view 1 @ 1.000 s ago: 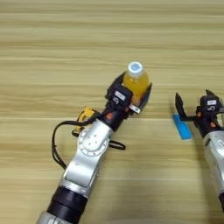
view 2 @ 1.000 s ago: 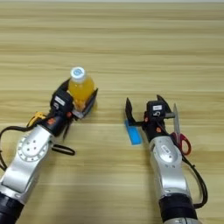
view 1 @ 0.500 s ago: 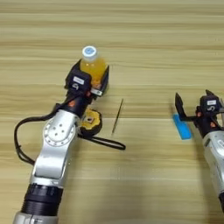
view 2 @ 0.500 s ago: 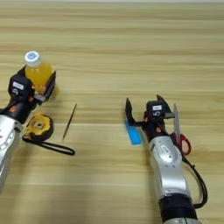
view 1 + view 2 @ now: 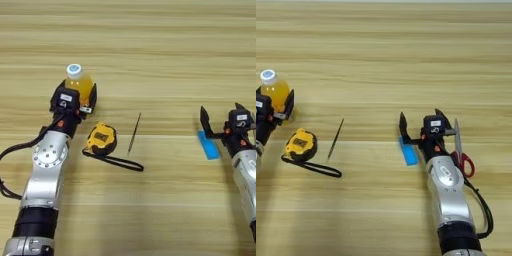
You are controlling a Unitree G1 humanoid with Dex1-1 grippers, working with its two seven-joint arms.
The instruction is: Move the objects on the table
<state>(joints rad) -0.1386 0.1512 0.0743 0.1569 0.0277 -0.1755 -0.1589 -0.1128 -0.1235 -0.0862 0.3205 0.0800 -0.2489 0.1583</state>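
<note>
Since the earlier frames, the left end effector has carried the orange-juice bottle leftward across the worktop, from a spot near the middle to the left part, uncovering the tape measure and the thin dark stick that now lie in plain sight; the right end effector and the blue bar have not shifted. At present the bottle stands upright, white cap uppermost, with the left end effector's black fingers closed on either side of its orange body. Just in front of the bottle and slightly to its right lies the yellow-black tape measure, its black strap trailing in a loop toward the right along the wood. Beside the tape measure, on its right, the stick lies at a steep diagonal, apart from both the case and the strap. Well apart on the right, the right end effector sits low over the worktop with its two fingers spread wide and nothing between them; its left finger stands just above the upper end of the flat blue bar, which lies on the planks. A pair of red-handled scissors rests beside the right forearm, blades pointing away from the robot.
</note>
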